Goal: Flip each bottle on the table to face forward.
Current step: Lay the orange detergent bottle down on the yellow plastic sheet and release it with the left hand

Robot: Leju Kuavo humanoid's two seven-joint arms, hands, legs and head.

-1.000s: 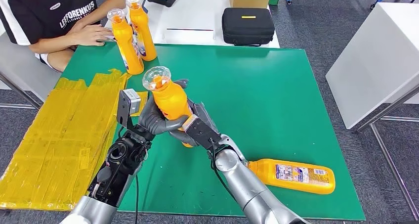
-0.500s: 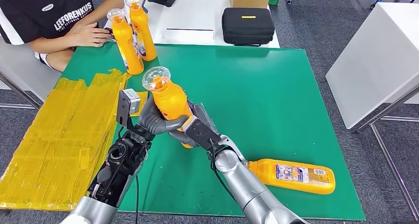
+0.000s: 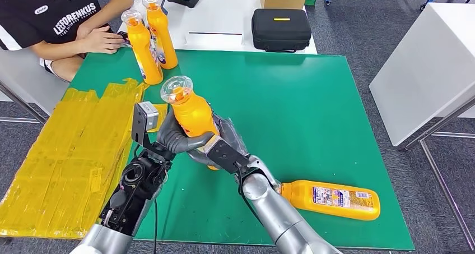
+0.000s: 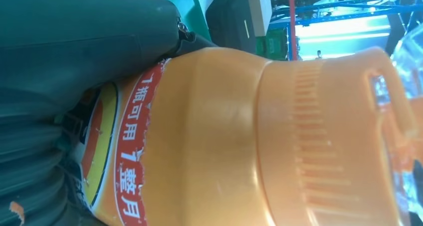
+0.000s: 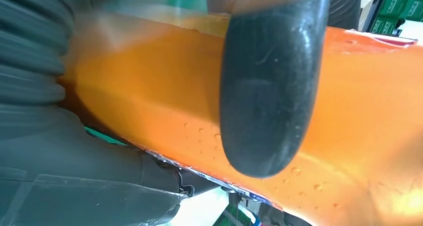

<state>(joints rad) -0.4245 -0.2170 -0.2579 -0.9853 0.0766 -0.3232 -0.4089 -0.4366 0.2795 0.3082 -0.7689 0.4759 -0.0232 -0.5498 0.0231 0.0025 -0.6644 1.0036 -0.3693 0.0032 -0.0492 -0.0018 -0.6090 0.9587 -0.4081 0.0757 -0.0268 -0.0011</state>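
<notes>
Green table (image 3: 313, 108) carries four orange bottles: two upright (image 3: 150, 38) at far-left corner, one lying (image 3: 330, 199) near-right, one (image 3: 190, 116) upright centre, grasped by left hand (image 3: 176, 136) and right hand (image 3: 221, 147).

Person's black shirt (image 3: 53, 13), head view: white lettering is reading "LEFFORENKUS" or close to it; letters small, not certain. Held orange bottle (image 4: 239, 136), left wrist view: red label band is showing white Chinese characters, "1瓶可用1整月". Lying bottle (image 3: 330, 199), head view: printed label is showing, text too small to read. Black case (image 3: 280, 28): yellow tag, unreadable.
</notes>
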